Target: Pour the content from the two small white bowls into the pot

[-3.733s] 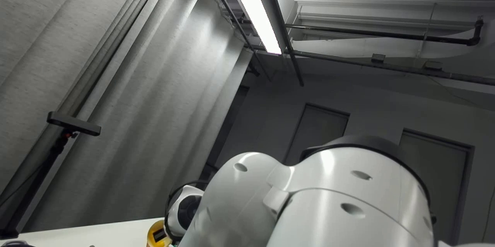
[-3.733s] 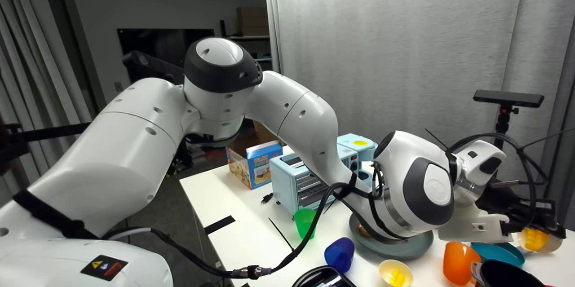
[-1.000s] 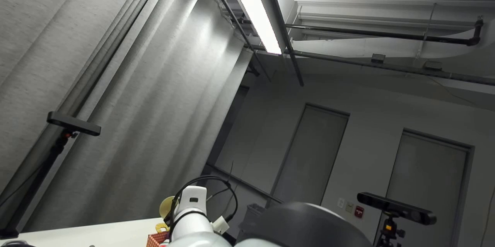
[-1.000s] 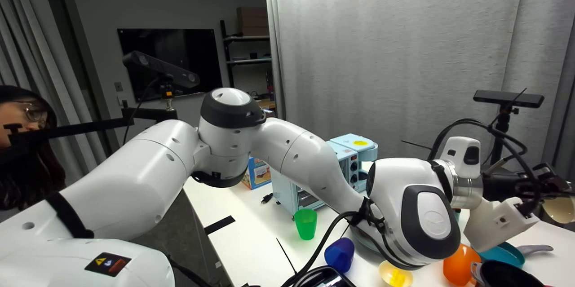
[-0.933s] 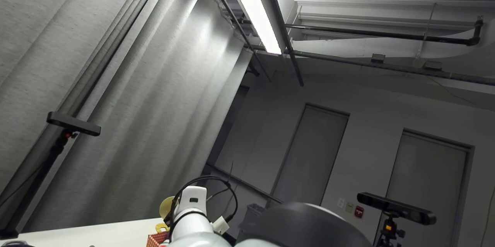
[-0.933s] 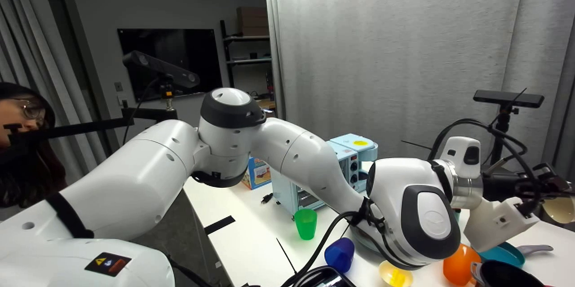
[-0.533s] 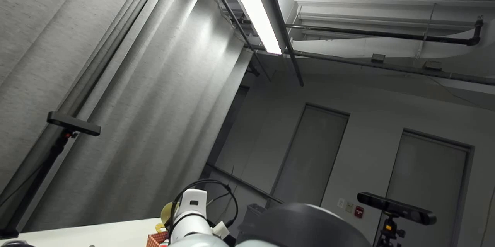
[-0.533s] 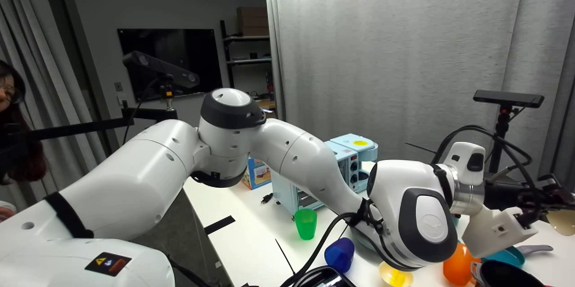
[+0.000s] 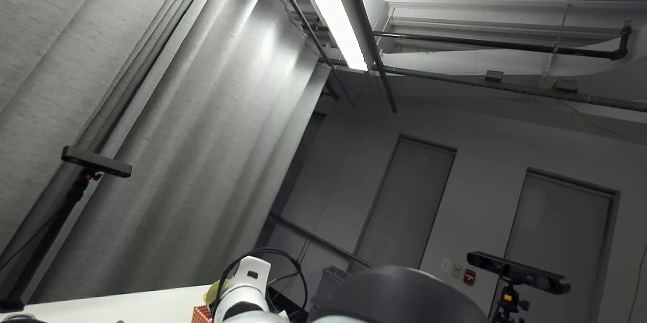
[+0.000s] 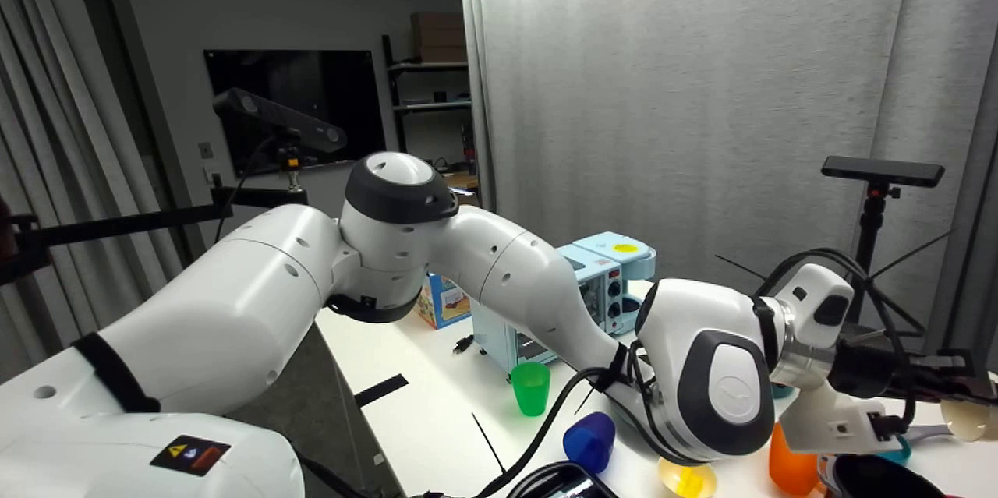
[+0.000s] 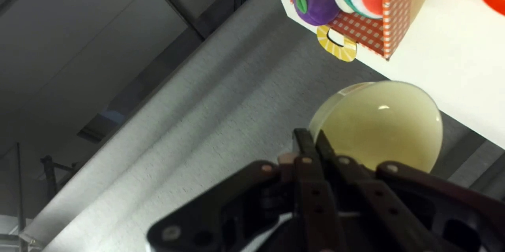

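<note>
Two jaws, nearly touching, pinching pale bowl [image 11: 388,127] by its rim (inside glossy, yellowish).

On your white surface [image 10: 437,428], in an exterior view, you've got a green cup [image 10: 531,389]; from that cup, light-blue oven [image 10: 600,268] at one o'clock, blue cup [image 10: 589,442] and small bowl [image 10: 669,478] at four!

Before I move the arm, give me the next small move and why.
I'd likely lower the held bowl to the table: the gripper has it by the rim, its visible inside looks empty, and the other bowl holds yellow pieces for the pot.
</note>
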